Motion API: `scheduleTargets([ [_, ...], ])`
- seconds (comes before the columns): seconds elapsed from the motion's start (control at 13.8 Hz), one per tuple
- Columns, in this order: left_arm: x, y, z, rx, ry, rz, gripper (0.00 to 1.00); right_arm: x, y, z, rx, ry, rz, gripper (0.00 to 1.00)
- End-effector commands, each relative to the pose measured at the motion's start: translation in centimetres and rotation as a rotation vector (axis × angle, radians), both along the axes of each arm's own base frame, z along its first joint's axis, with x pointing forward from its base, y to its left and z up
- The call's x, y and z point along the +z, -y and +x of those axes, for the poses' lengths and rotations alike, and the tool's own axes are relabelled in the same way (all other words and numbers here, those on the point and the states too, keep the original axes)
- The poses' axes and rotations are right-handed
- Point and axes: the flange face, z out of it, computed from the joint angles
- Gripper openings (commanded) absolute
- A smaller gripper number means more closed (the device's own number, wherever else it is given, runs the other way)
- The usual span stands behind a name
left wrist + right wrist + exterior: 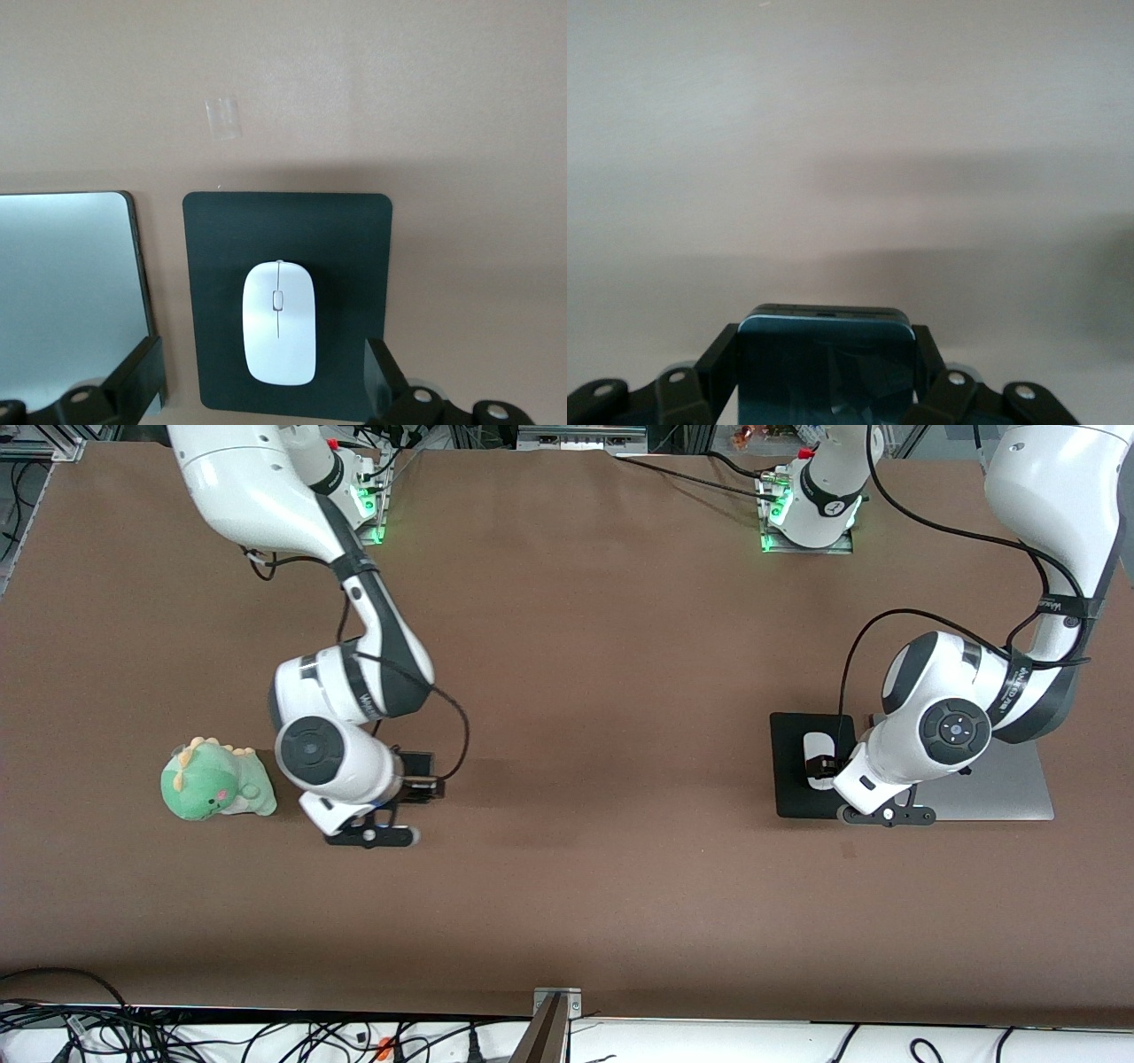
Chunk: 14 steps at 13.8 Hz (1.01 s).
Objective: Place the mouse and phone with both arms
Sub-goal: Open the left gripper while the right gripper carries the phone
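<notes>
The white mouse (813,748) lies on a black mat (791,788) toward the left arm's end of the table. My left gripper (826,766) is open well above it. In the left wrist view the mouse (279,323) lies between the fingers (142,372) with a gap on each side, on the mat (354,257). My right gripper (415,779) is shut on the black phone (416,766), well above the table. In the right wrist view the fingers (722,363) press both sides of the phone (824,385). The phone does not touch the table.
A grey laptop (1005,784) lies beside the mat, also in the left wrist view (66,292). A green dinosaur plush (213,781) sits close beside the right arm's wrist. A small bit of clear tape (223,117) lies on the brown table (602,691).
</notes>
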Motion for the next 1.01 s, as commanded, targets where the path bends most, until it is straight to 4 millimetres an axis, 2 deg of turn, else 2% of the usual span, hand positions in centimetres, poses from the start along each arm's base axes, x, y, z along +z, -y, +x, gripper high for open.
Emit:
scheduleTargets([
  [0.0,2.0,0.1,0.3,0.007,0.002,0.019,1.0,-0.4,3.5,-2.3,-0.022,0.028,0.003,0.12],
  [0.29,4.2,0.1,0.5,0.003,0.005,0.031,1.0,-4.2,9.1,-6.0,0.051,0.141,0.007,0.11],
  [0.43,5.8,0.0,0.5,0.006,0.021,0.043,1.0,-5.8,11.6,-6.5,0.069,0.174,-0.008,0.11],
  [0.72,9.9,-0.5,0.9,0.028,0.04,0.059,1.0,-9.5,14.6,-7.2,0.102,0.248,-0.028,0.12],
  [0.8,11.0,-0.7,1.1,0.046,0.03,0.047,1.0,-10.1,15.1,-7.1,0.111,0.262,-0.033,0.14],
  [0.94,13.4,-1.1,1.5,0.071,0.03,0.035,1.0,-11.4,15.6,-7.0,0.115,0.275,-0.041,0.31],
])
